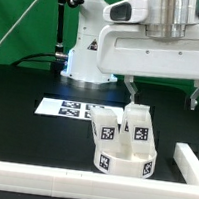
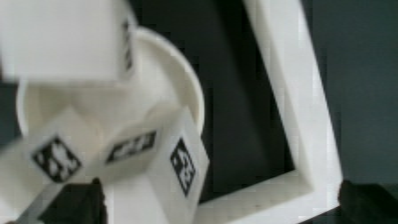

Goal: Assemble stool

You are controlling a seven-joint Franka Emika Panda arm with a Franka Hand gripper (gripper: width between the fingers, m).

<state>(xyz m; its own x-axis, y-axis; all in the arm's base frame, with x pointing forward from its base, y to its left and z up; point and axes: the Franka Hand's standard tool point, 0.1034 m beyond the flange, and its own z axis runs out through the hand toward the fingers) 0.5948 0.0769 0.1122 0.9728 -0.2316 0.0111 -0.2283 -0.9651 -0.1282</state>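
The white round stool seat (image 1: 125, 163) lies on the black table with three short blocky legs standing in it, among them one on the exterior view's left (image 1: 106, 130) and one on the right (image 1: 138, 125). All carry black-and-white tags. My gripper (image 1: 163, 95) hangs above the seat, its jaws wide apart with nothing between them; one finger (image 1: 132, 90) is just above the right leg. In the wrist view the seat rim (image 2: 169, 75) and the tagged legs (image 2: 143, 150) fill the left half. My gripper (image 2: 199, 214) shows only as dark fingertips (image 2: 36, 208) at the frame's edges.
The marker board (image 1: 71, 109) lies behind the seat. A long white bar (image 1: 37, 179) runs along the front and another piece (image 1: 191, 159) lies to the exterior view's right; it also shows in the wrist view (image 2: 294, 90). The arm's base (image 1: 91, 56) stands at the back.
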